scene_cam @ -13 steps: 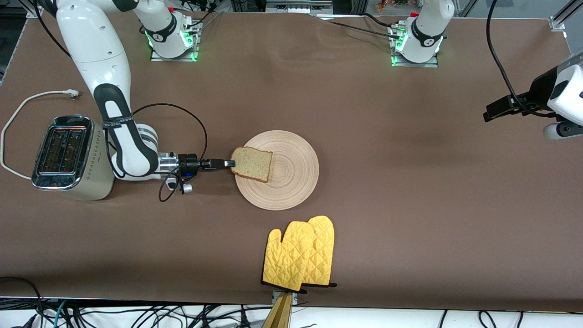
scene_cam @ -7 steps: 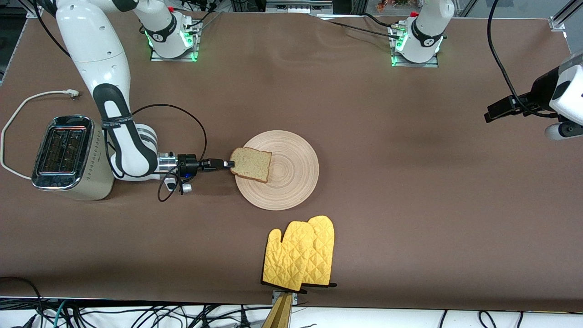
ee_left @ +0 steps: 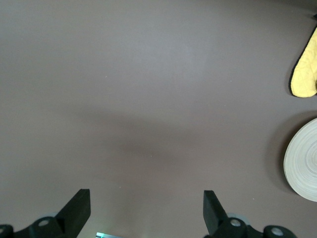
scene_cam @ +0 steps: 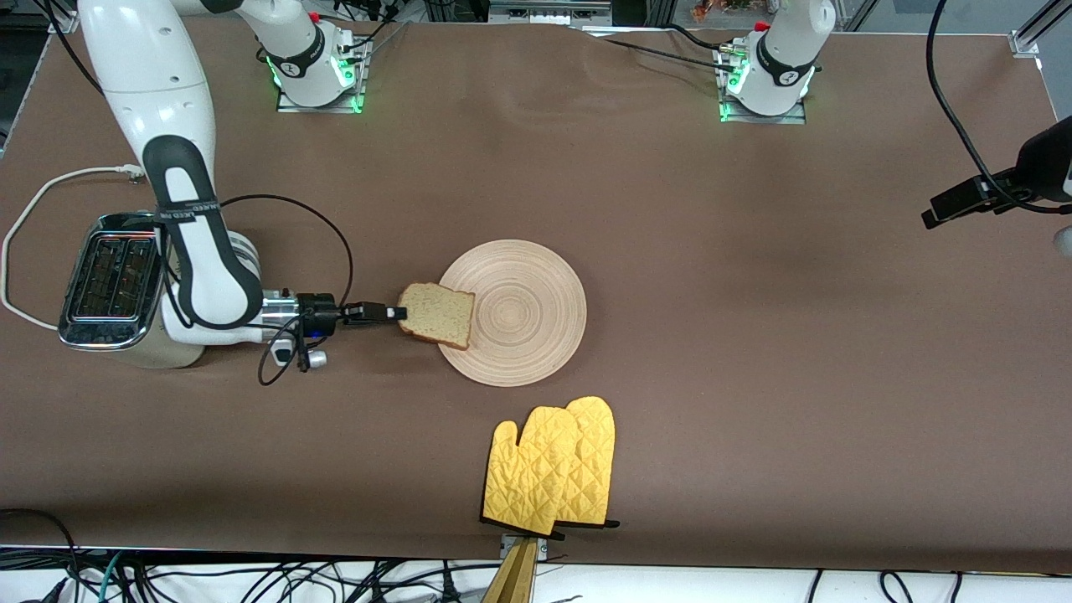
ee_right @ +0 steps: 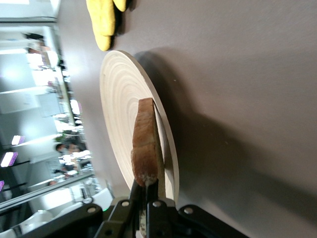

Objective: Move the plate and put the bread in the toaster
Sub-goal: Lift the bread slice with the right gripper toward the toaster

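The round light-wood plate lies mid-table; it also shows in the right wrist view and at the edge of the left wrist view. My right gripper is shut on the crust edge of the brown bread slice, holding it flat over the plate's rim toward the toaster; the bread shows edge-on in the right wrist view. The cream toaster with a chrome top stands at the right arm's end of the table, partly hidden by that arm. My left gripper is open and empty, up over bare table at the left arm's end.
A pair of yellow oven mitts lies nearer the front camera than the plate; one shows in the left wrist view. The toaster's white cord loops on the table beside it. The brown tablecloth covers the table.
My right gripper has carried the bread toward the toaster, from over the plate to over its rim. My left arm has drawn farther out toward its end of the table.
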